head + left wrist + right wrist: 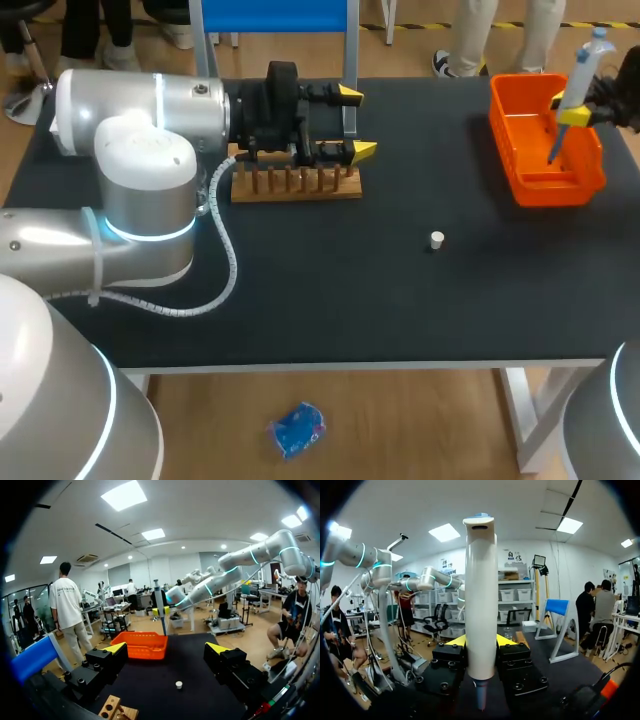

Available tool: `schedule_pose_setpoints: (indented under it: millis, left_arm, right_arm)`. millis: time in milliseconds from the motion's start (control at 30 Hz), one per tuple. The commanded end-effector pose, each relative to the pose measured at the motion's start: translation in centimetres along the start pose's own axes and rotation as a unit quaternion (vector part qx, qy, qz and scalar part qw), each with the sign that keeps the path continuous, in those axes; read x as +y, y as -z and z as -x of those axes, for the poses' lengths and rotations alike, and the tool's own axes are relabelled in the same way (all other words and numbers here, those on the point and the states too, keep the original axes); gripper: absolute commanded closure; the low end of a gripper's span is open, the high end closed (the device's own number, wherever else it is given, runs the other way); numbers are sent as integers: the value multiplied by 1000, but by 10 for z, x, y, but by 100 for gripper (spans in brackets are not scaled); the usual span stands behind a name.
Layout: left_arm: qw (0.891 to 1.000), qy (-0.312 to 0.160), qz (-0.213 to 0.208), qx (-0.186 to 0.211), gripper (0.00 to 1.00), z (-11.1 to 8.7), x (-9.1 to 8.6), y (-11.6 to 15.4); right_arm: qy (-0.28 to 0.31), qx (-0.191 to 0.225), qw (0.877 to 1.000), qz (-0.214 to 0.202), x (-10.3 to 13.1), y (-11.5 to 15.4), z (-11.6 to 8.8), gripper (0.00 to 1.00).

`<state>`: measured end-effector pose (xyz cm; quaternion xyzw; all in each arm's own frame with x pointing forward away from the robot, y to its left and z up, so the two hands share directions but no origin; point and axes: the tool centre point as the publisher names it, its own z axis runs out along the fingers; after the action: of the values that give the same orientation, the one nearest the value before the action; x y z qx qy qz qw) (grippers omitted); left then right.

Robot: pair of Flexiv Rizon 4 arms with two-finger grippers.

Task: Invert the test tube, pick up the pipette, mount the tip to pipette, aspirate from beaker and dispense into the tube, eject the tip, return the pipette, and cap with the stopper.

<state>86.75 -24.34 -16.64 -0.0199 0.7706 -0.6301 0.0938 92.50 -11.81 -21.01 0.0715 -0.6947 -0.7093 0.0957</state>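
Observation:
My right gripper point(575, 114) is shut on a white and blue pipette point(590, 58), held upright over the orange bin point(520, 170) at the table's back right. Its thin lower end points down into the bin. In the right wrist view the pipette point(481, 605) stands between the yellow tips of the right gripper point(481, 641). My left gripper point(356, 122) is open and holds nothing, above the wooden peg rack point(295, 183) at the back left. A small white stopper point(437, 239) lies on the black table point(330, 300), right of centre. I see no tube or beaker.
From the left wrist, the left gripper point(166, 649) faces the orange bin point(142, 646), the pipette point(159, 602) and the stopper point(178, 684) ahead, with the rack point(117, 710) just below. A blue panel on a metal frame point(349, 70) stands at the back edge.

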Motion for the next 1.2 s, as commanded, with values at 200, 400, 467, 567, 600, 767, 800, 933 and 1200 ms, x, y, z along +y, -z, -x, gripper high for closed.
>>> schedule_pose_setpoints:
  millis: [200,400,467,567,600,767,800,933,1200]
  left_arm:
    - [1000,0,0,-1,0,0,0,0]
    - [1000,0,0,-1,0,0,0,0]
    - [1000,0,0,-1,0,0,0,0]
    - [1000,0,0,-1,0,0,0,0]
    - [1000,0,0,-1,0,0,0,0]
    - [1000,0,0,-1,0,0,0,0]
    - [1000,0,0,-1,0,0,0,0]
    - [1000,0,0,-1,0,0,0,0]
    - [1000,0,0,-1,0,0,0,0]
  right_arm:
    - [6,-105,994,-18,-8,-46,-10,100]
    - [6,-105,994,-18,-8,-46,-10,100]
    - [6,-105,994,-18,-8,-46,-10,100]
    - [6,-105,994,-18,-8,-46,-10,100]
    - [6,-105,994,-18,-8,-46,-10,100]
    - [6,-105,994,-18,-8,-46,-10,100]
    - [6,-105,994,-18,-8,-46,-10,100]
    - [6,-105,994,-18,-8,-46,-10,100]
    - [20,-115,993,-9,-19,-84,-26,100]
